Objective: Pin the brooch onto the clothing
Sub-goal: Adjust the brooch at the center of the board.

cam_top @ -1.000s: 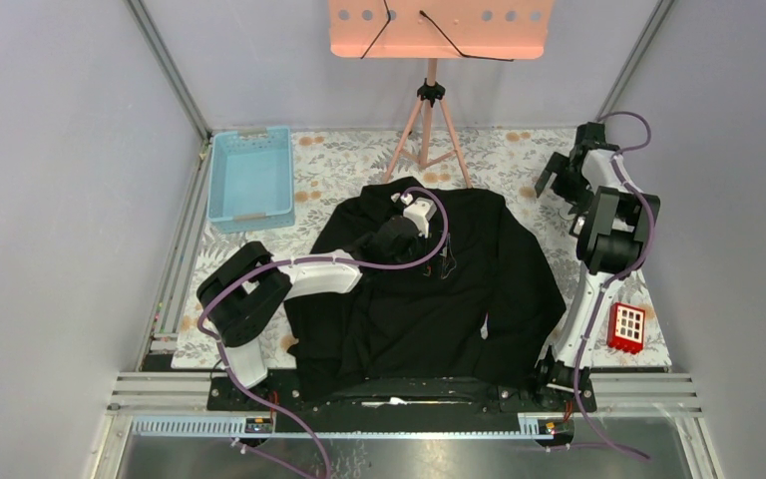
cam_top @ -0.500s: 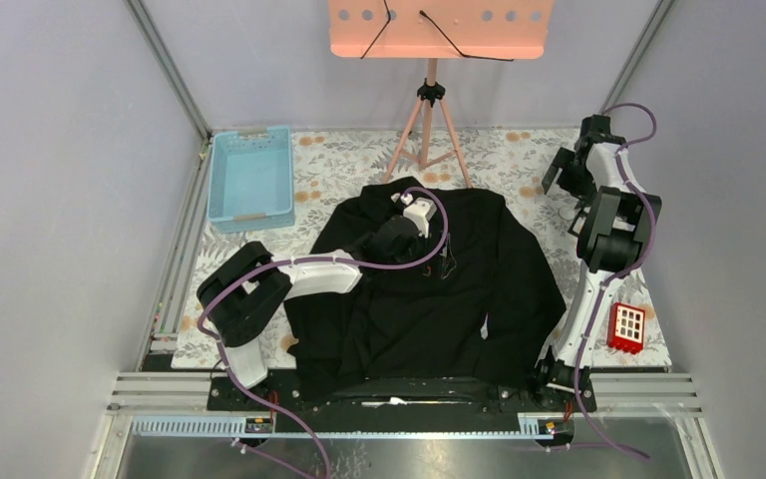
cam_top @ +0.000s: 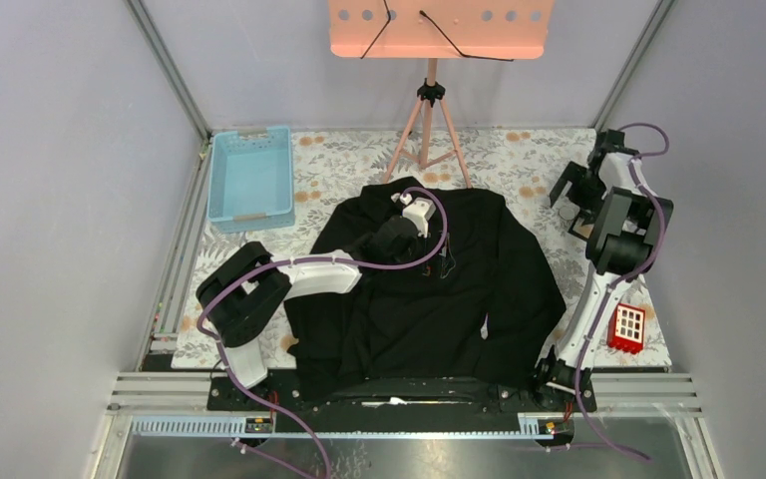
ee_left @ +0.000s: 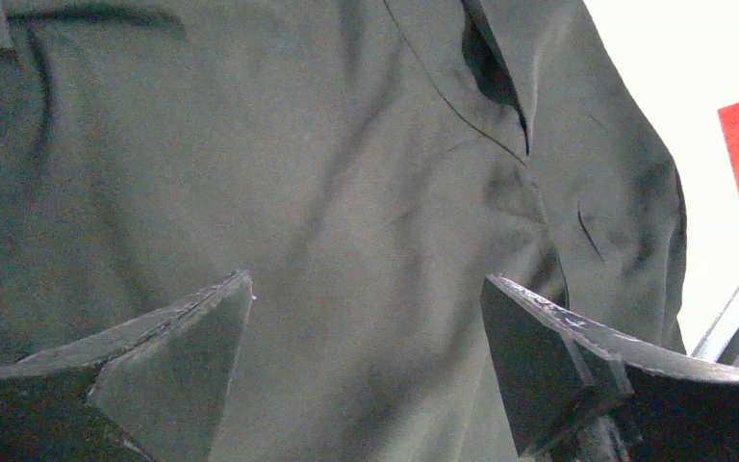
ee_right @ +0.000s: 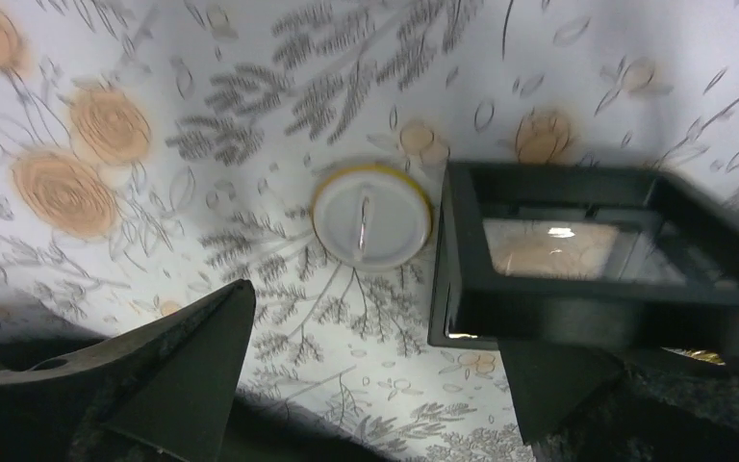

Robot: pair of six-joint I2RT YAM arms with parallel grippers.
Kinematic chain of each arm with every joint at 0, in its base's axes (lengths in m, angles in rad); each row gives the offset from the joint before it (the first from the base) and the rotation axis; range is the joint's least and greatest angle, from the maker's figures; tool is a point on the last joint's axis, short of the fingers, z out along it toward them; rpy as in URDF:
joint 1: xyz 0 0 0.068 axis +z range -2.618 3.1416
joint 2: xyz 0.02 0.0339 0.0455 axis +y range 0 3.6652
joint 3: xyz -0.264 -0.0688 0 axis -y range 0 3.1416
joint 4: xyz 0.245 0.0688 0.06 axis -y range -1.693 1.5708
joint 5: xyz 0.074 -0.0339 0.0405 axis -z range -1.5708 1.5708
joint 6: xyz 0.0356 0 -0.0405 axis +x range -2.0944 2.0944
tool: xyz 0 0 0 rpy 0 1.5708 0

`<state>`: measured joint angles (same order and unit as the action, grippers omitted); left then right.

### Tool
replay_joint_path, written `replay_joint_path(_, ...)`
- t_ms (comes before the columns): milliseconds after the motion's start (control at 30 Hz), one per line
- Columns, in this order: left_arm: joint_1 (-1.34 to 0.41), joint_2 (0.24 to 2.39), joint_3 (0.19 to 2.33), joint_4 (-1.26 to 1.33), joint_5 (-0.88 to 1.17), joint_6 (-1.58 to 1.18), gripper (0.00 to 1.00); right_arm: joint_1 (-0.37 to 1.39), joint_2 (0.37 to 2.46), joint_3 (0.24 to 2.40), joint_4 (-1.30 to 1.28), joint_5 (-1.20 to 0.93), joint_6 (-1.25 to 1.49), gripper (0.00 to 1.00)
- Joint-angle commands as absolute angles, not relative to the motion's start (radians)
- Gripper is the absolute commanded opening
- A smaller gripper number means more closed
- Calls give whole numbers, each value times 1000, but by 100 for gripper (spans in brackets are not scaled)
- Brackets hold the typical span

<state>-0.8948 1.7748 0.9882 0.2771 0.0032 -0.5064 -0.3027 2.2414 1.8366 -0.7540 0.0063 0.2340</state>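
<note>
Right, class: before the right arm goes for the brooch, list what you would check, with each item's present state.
1. Right tool open: ok.
2. Round white, yellow-rimmed brooch lying free on the floral cloth, ahead of that tool: ok.
3. Room between brooch and black square frame: cannot tell.
4. Left tool open, over the large black collared shirt: ok.
5. Brooch pin open: cannot tell.

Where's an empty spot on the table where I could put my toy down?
Bare flowery cloth shows between the blue basket and the shirt, and beside the tripod legs. The shirt fills the middle; the right gripper, brooch and black box crowd the far right.
</note>
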Motion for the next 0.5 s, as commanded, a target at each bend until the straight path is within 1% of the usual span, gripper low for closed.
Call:
replay_joint_path(0,-890,1742,988,307,-14,-503,98,-285,2088,1727,-655,-100,272,100)
replay_joint_path(100,-889,1740,984,308,-20,-503,98,-267,2088,1731,-622,-185,284,100)
replay_joint_path(233,-890,1748,989,310,-17,-512,98,-225,2195,1849,-684,-230,279,100)
replay_joint_path(467,-888,1744,989,298,-21,-509,97,-204,2266,1860,-685,-113,325,100)
